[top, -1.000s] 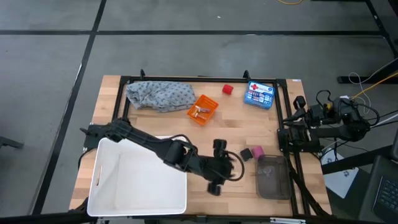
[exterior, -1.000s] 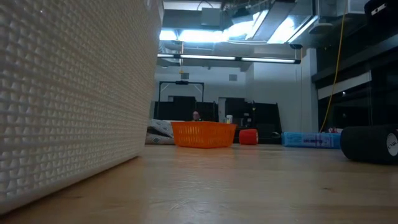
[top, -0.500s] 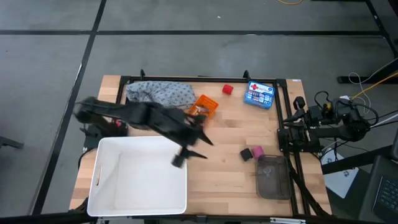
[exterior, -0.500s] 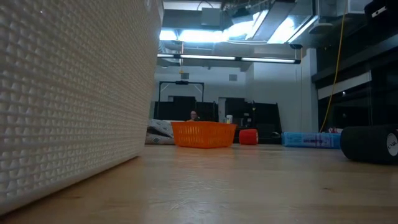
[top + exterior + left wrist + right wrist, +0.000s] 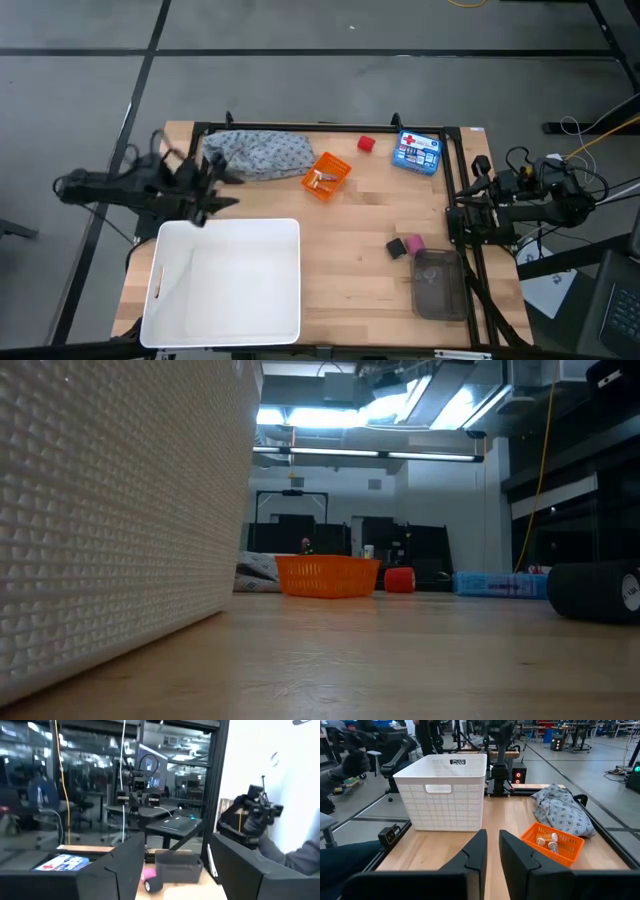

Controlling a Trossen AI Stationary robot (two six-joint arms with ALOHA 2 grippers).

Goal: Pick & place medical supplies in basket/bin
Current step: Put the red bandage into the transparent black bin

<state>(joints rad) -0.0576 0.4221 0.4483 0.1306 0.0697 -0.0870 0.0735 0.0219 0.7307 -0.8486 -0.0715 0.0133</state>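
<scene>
The orange basket (image 5: pixel 326 175) stands at the table's far middle with small clear-wrapped pieces (image 5: pixel 546 840) in it. The grey patterned cloth (image 5: pixel 258 152) lies to its left and a red roll (image 5: pixel 366 144) to its right. A black roll (image 5: pixel 396 248) and a pink roll (image 5: pixel 412 243) lie side by side toward the near right. My left gripper (image 5: pixel 207 186) hangs open and empty at the left edge, above the white tub's far rim. My right gripper (image 5: pixel 492 847) is drawn back at the right edge, shut and empty.
A large white tub (image 5: pixel 225 280) fills the near left of the table. A blue first-aid box (image 5: pixel 417 152) lies at the far right and a grey see-through tray (image 5: pixel 437 283) at the near right. Bare wood lies between the tub and the two rolls.
My left gripper has swept fast from beside the black roll at the near middle, across the tub's far corner, back to the table's left edge. It has stayed open and empty. The rolls, basket and cloth have not moved.
</scene>
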